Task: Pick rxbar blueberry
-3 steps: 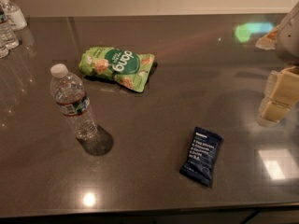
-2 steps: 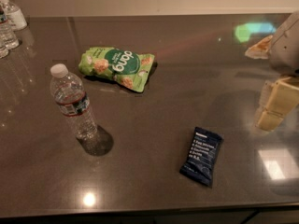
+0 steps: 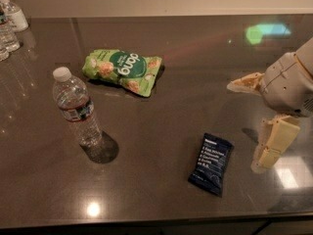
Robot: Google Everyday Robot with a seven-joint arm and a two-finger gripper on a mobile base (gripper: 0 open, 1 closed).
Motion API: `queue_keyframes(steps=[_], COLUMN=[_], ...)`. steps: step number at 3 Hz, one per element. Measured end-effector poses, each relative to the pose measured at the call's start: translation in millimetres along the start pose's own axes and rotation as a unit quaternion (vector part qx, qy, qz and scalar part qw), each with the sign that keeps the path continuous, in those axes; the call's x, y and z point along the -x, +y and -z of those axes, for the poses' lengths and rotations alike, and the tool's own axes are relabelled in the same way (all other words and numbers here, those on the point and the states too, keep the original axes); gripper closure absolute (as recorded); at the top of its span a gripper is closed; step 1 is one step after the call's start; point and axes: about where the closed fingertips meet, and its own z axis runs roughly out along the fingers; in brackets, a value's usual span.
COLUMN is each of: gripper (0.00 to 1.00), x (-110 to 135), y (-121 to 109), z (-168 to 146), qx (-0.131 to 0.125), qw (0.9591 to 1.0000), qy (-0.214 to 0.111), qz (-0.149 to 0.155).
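Observation:
The rxbar blueberry (image 3: 211, 164) is a small flat dark navy wrapper with pale text lines, lying on the dark table (image 3: 161, 111) right of centre, near the front edge. My gripper (image 3: 252, 124) comes in from the right edge, above and to the right of the bar, apart from it. One cream finger (image 3: 244, 82) points left and the other (image 3: 274, 142) points down toward the table, with a wide gap between them and nothing held.
A green snack bag (image 3: 123, 70) lies at the back left of centre. A clear water bottle (image 3: 77, 107) stands upright at the left. More bottles (image 3: 10, 23) stand at the far left corner. The table's front edge runs along the bottom.
My gripper has moved left, further into view and closer to the rxbar blueberry. The objects on the table have not moved.

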Motion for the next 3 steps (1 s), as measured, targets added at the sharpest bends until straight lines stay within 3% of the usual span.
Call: queue_keyframes(steps=[2,3], gripper=[0.0,0.0], x=[2,-2], y=[19,16], z=[-40,-53], qx=[0.043,0.047], qw=[0.9971,0.9955], qy=[-0.044,-0.056], qz=[0.045,0.061])
